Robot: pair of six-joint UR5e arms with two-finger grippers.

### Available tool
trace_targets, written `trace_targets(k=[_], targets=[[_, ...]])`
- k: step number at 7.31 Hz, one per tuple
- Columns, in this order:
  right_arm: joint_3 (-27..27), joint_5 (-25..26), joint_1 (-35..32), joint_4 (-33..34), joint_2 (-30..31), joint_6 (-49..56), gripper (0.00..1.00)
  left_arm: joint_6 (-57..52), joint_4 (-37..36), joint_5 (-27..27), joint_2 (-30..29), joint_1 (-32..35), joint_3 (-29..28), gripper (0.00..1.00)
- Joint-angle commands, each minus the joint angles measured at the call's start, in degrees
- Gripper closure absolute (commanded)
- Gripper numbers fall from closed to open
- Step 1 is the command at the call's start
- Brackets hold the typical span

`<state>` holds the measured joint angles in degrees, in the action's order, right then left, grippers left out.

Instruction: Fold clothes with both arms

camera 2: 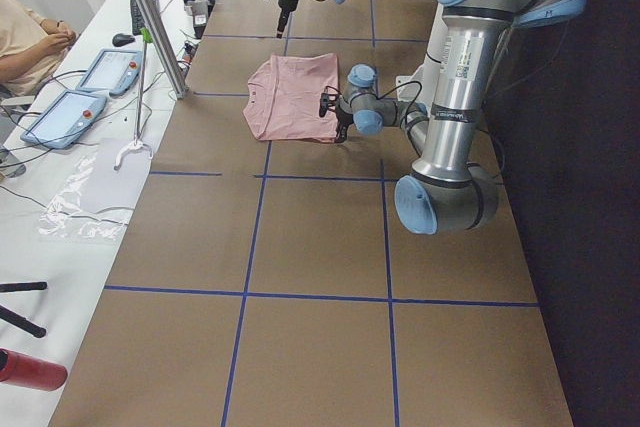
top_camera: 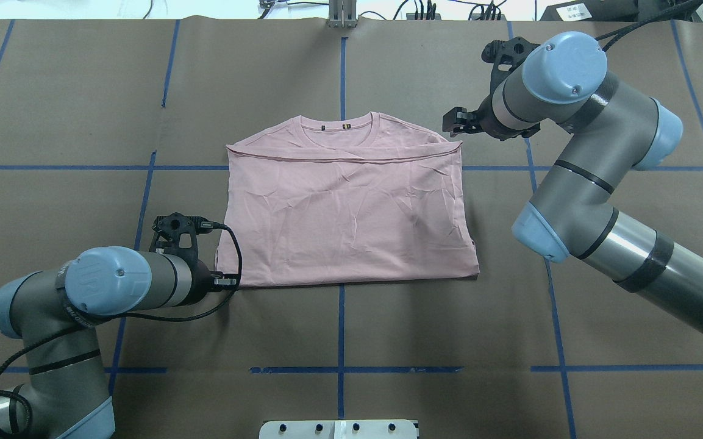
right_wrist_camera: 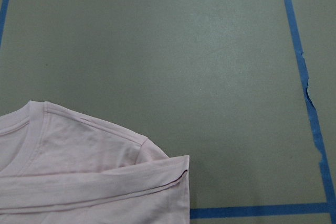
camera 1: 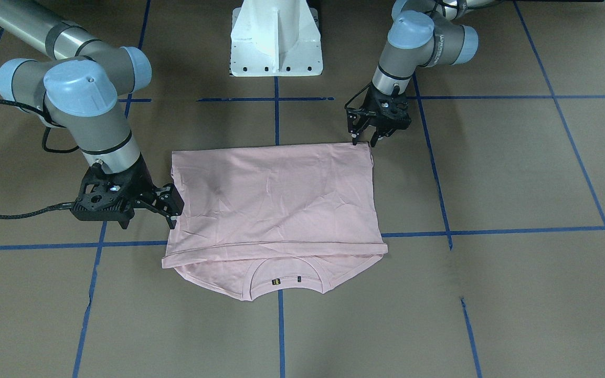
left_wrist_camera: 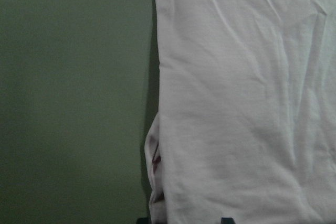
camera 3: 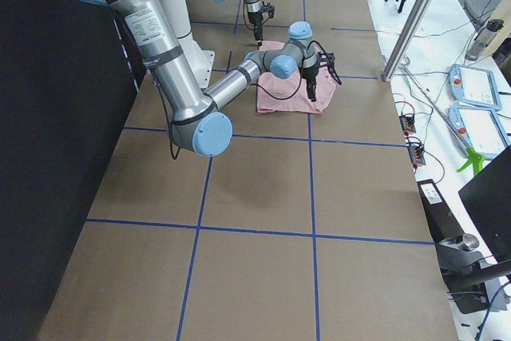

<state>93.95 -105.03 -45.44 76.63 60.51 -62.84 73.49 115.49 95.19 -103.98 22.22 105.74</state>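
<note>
The pale pink T-shirt (camera 1: 276, 199) (top_camera: 345, 213) lies flat on the brown table, folded in half, with its hem across the chest just short of the ribbed collar (top_camera: 342, 125). The print is hidden. My left gripper (camera 1: 363, 140) (top_camera: 226, 281) is open and hovers at the shirt's corner on the fold, nearest the robot. In the left wrist view the shirt's edge (left_wrist_camera: 157, 103) runs under it. My right gripper (camera 1: 174, 210) (top_camera: 456, 121) is open beside the shirt's far corner by the hem, holding nothing. That hem corner (right_wrist_camera: 178, 169) shows in the right wrist view.
The white pedestal base (camera 1: 276, 42) stands behind the shirt on the robot's side. Blue tape lines (top_camera: 340, 329) cross the brown table cover. In the exterior left view a side bench holds tablets (camera 2: 60, 117), a metal pole (camera 2: 150, 17) stands beside it, and a seated person (camera 2: 25, 42) is at the edge.
</note>
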Motion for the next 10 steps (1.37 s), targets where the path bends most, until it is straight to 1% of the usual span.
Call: trace_targets(k=[1,2,3,5,6,8,9,10], targets=[[0.0,0.0,0.0,-0.1,0.0,0.0,0.00,0.1,0.0,0.0,0.0,0.0,0.0,0.76],[0.0,0.0,0.0,-0.1,0.0,0.0,0.00,0.0,0.0,0.0,-0.3,0.0,0.0,0.97],[0.0,0.0,0.0,-0.1,0.0,-0.1,0.00,0.0,-0.1,0.0,-0.3,0.0,0.0,1.00],[0.0,0.1,0.0,0.0,0.0,-0.1,0.00,-0.7,-0.1,0.1,0.0,0.3,0.8,1.00],[-0.1,0.0,0.1,0.0,0.0,-0.1,0.00,-3.2,-0.1,-0.1,0.2,1.0,0.8,1.00],[-0.3,0.2,0.1,0.0,0.0,-0.1,0.00,-10.4,-0.2,-0.1,0.3,5.7,-0.3,1.00],[-0.3,0.2,0.1,0.0,0.0,-0.2,0.00,-14.0,-0.1,0.0,0.1,8.6,-1.8,1.00],[-0.3,0.3,0.1,0.0,0.1,-0.3,0.00,-17.1,0.0,0.0,-0.2,11.7,-4.6,1.00]])
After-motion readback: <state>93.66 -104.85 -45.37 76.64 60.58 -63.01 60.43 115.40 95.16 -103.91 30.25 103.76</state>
